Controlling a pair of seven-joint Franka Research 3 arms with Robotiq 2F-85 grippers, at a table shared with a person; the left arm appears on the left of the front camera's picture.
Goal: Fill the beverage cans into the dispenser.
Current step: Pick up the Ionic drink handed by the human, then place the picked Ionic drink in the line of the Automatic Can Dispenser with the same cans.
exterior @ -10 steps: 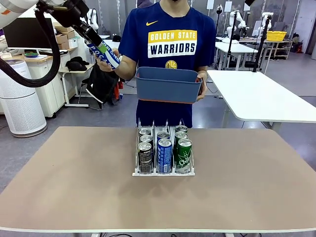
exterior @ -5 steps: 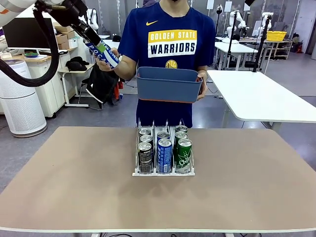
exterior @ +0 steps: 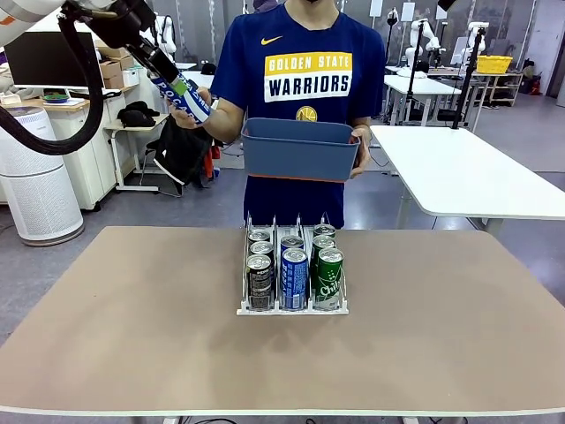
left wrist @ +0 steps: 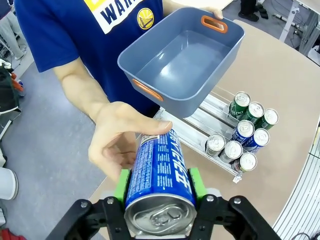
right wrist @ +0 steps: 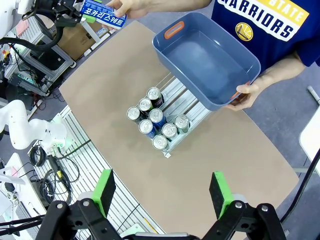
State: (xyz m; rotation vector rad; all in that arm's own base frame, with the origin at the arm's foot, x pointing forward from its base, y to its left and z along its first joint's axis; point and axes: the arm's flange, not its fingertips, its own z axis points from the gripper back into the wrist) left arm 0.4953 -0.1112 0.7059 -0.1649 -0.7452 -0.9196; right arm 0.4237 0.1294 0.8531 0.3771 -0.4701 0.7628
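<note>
Change: since the earlier front pictures the left gripper and its blue can have hardly moved; the tub, rack and racked cans lie as before.
Surface: a tan table with rounded corners, bare apart from the dispenser at its middle.
Room: at left a white cylindrical appliance on the grey floor and a desk with boxes; at right a second white table; far off, a yellow crate.
Left gripper: raised at the far left, green pads pinching the blue can's sides near its silver top, the can tilted.
Person's hand: one hand touches the far end of that can; the other holds a dark blue tub above the table's far edge.
Dispenser lanes: three black cans in the left lane, two blue ones in the middle, three green ones at right, all upright.
Left wrist view: looks down the can's lid and lettering, into the tub, whose orange-lined handles show and which holds nothing.
Right wrist view: the right gripper high above the table, fingers spread wide around nothing, the eight can tops below.
</note>
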